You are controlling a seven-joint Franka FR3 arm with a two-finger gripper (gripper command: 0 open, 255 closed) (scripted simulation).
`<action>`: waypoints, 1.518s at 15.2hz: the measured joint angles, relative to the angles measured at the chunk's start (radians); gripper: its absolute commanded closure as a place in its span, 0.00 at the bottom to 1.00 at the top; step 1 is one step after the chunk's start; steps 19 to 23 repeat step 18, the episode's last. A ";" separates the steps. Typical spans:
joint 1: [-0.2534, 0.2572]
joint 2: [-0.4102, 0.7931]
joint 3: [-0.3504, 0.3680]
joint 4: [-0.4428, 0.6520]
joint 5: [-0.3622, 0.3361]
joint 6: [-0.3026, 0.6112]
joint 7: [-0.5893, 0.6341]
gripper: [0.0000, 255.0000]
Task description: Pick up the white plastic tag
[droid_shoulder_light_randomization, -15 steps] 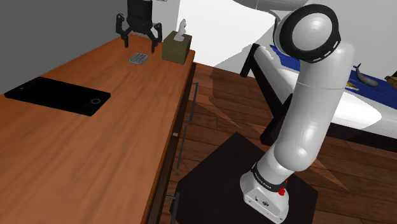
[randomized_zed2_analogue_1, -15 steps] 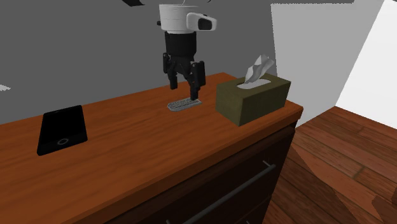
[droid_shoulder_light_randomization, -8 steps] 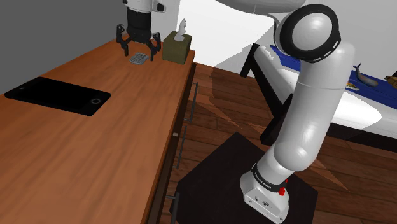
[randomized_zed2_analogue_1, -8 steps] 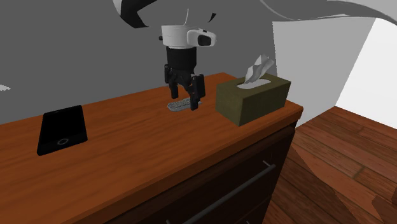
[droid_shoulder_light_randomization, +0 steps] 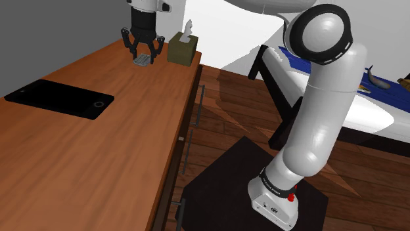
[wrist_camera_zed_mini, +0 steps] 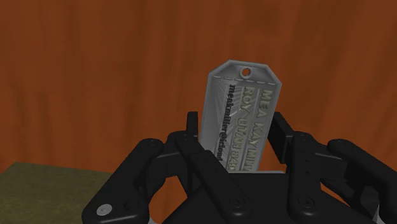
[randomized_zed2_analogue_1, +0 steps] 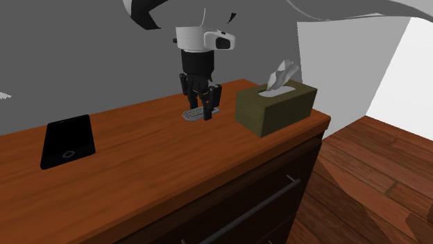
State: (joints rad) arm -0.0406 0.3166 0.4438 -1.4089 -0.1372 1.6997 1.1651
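I read the black fingers (wrist_camera_zed_mini: 191, 132) as clamped on the long edges of the grey rectangular lettered tag (wrist_camera_zed_mini: 245, 121). Tag lies flat on the brown wooden worktop (wrist_camera_zed_mini: 95, 76).

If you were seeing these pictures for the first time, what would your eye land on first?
The black pincer points straight down at the wooden dresser top, shut on a grey lettered tag lying flat there. Just beside it, toward the second exterior view's right, sits an olive tissue box; a black phone lies well to the left.
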 measured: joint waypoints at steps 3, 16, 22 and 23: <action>0.001 0.002 0.000 0.006 -0.001 -0.007 0.001 1.00; 0.036 0.055 0.002 0.245 -0.022 -0.200 0.003 1.00; 0.042 0.065 0.002 0.285 -0.026 -0.230 0.002 1.00; 0.042 0.065 0.002 0.285 -0.026 -0.230 0.002 1.00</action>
